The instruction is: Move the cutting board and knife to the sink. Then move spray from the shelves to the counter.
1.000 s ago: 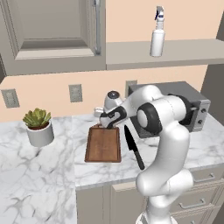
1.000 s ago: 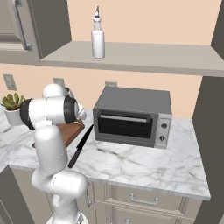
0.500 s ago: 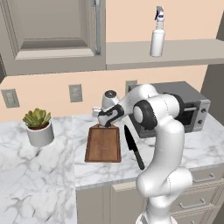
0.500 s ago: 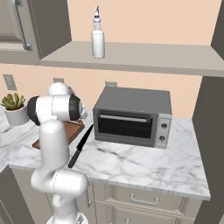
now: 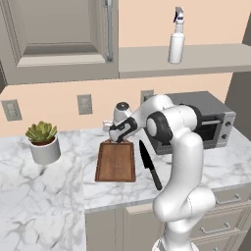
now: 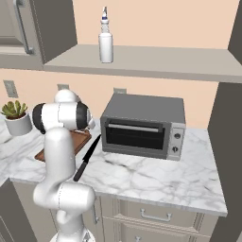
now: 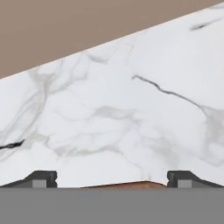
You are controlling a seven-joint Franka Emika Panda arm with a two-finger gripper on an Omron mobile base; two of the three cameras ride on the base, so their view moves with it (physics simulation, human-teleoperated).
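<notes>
The robot's gripper point(image 5: 119, 138), its fingers wide apart and holding nothing, hangs over the far end of the dark brown wooden cutting board point(image 5: 115, 162) on the white marble counter point(image 5: 44, 196), and should drop straight down so the board's edge slips between them.

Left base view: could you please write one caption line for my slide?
Open gripper at the far end of the board, knife beside it.

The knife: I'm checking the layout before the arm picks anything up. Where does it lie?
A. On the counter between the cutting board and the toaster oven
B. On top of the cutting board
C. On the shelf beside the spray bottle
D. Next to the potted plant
A: the knife lies flat on the counter, right of the cutting board and left of the toaster oven.
</notes>
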